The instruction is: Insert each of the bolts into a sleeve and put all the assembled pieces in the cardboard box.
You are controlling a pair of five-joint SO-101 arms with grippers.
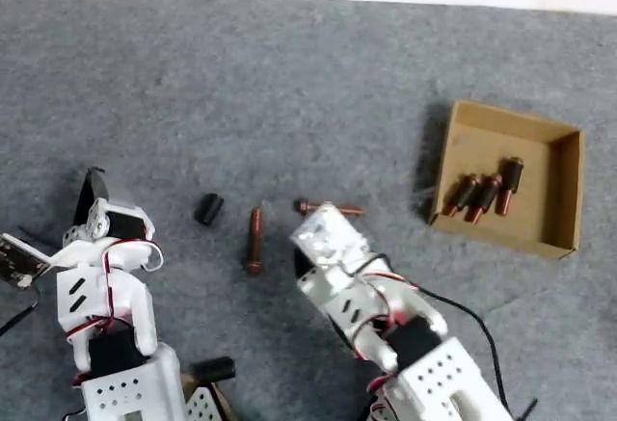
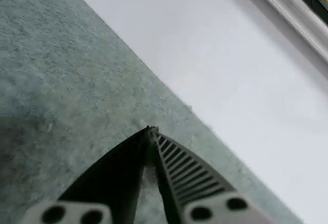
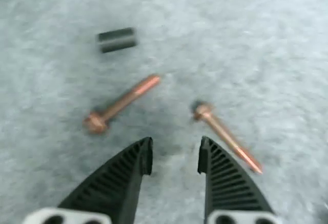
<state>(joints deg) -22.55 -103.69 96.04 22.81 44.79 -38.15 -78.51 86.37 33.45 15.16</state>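
Two copper bolts lie on the grey carpet: one (image 1: pixel 254 240) (image 3: pixel 123 103) lengthwise, the other (image 1: pixel 339 209) (image 3: pixel 225 137) crosswise and partly under my right gripper (image 1: pixel 324 226). A black sleeve (image 1: pixel 208 209) (image 3: pixel 117 39) lies just left of them. In the right wrist view my right gripper (image 3: pixel 175 155) stands open just above the carpet, between the two bolt heads, holding nothing. My left gripper (image 1: pixel 93 182) (image 2: pixel 151 131) is shut and empty at the left, pointing toward the carpet's far edge. The cardboard box (image 1: pixel 501 118) at the right holds three assembled pieces (image 1: pixel 485 192).
A second black sleeve (image 1: pixel 215 370) lies beside the left arm's base at the front. The carpet ends at a white floor strip (image 2: pixel 215 55) along the far side. Open carpet lies between the bolts and the box.
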